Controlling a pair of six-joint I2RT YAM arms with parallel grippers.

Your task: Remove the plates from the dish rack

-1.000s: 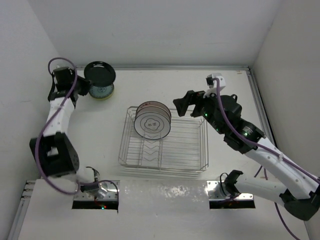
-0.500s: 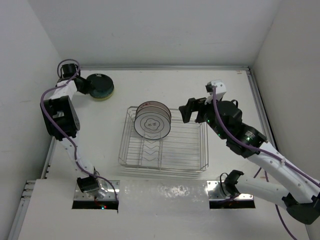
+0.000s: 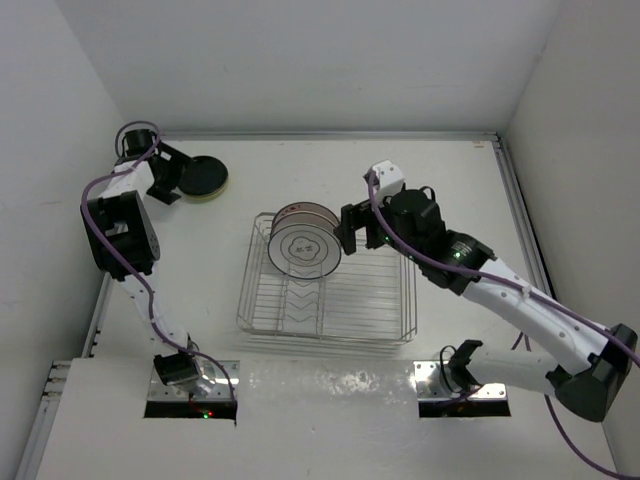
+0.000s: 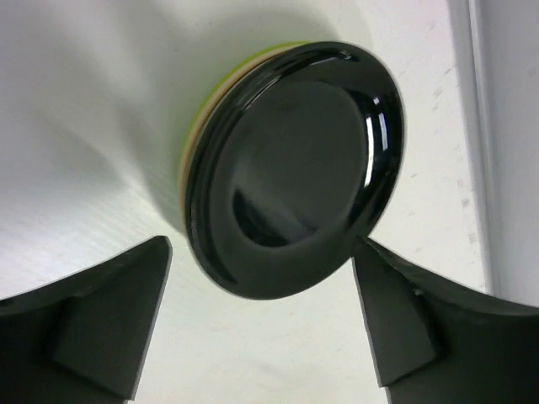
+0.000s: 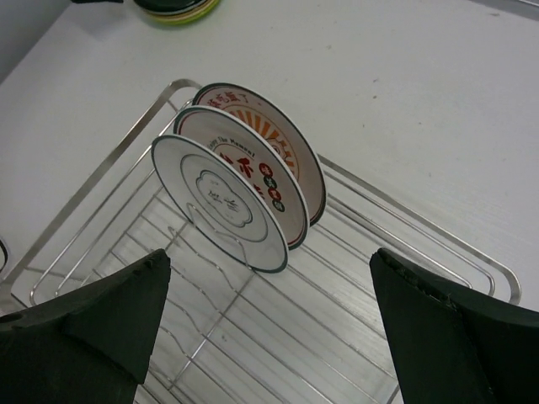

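Three plates (image 3: 305,245) stand on edge in the far-left slots of the dish rack (image 3: 410,300), packed face to face, with the row running far to near. The right tool (image 3: 352,226) sits just beside their right rims, jaws spread wide and empty. In its wrist view the plates (image 5: 240,185) lie ahead and a bit left of centre between the fingers (image 5: 93,324), with the white plate with grey rings (image 5: 221,204) frontmost. The rims meet the tool edge-on, so the next grab likely means straddling one rim. The right arm is clearly nearer. The left tool (image 3: 165,181) is well apart at the far-left corner of the bench (image 3: 450,160), wide open and empty, facing a stack (image 3: 205,176) topped by a black plate (image 4: 295,168).
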